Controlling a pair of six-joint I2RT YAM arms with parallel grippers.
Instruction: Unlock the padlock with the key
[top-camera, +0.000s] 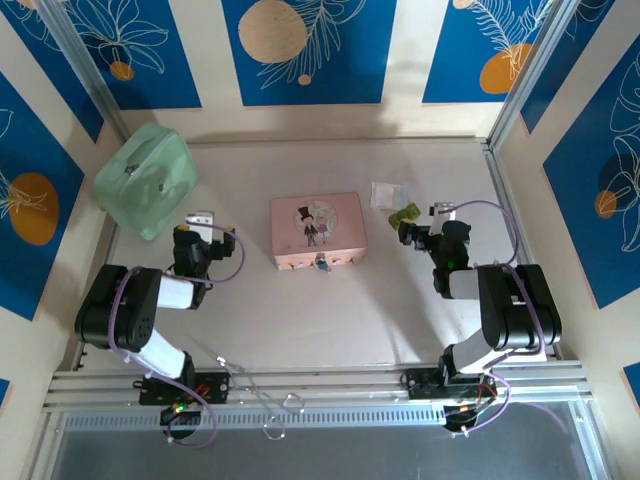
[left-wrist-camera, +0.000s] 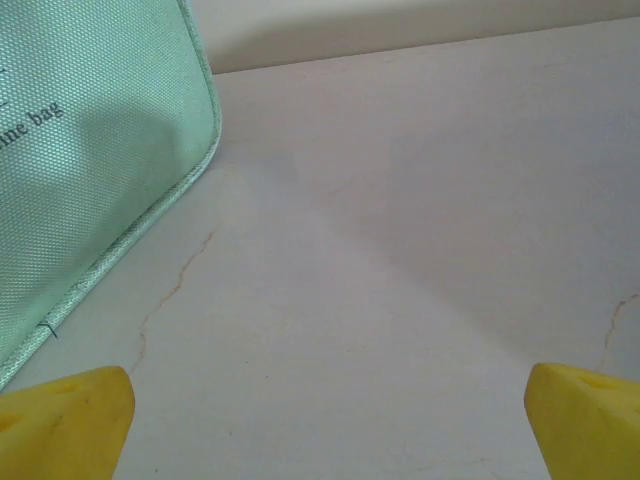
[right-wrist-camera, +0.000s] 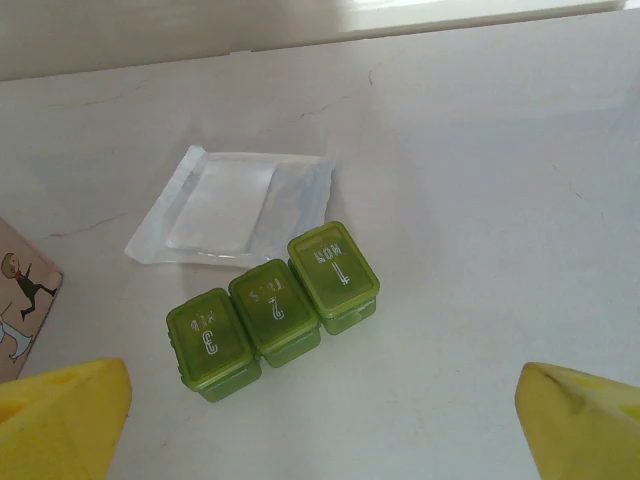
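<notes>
Top external | one padlock on one pink box | left tool, right tool both spread

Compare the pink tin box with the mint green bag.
The pink tin box has a cartoon couple on its lid; the mint green bag has woven fabric with printed lettering. The box lies mid-table; the bag sits at the far left, turned askew. Both rest on the table.

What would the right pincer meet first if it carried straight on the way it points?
Probably the green three-part pill box, lying just ahead of the open right pincer; the clear packet lies beyond. Height is unclear.
</notes>
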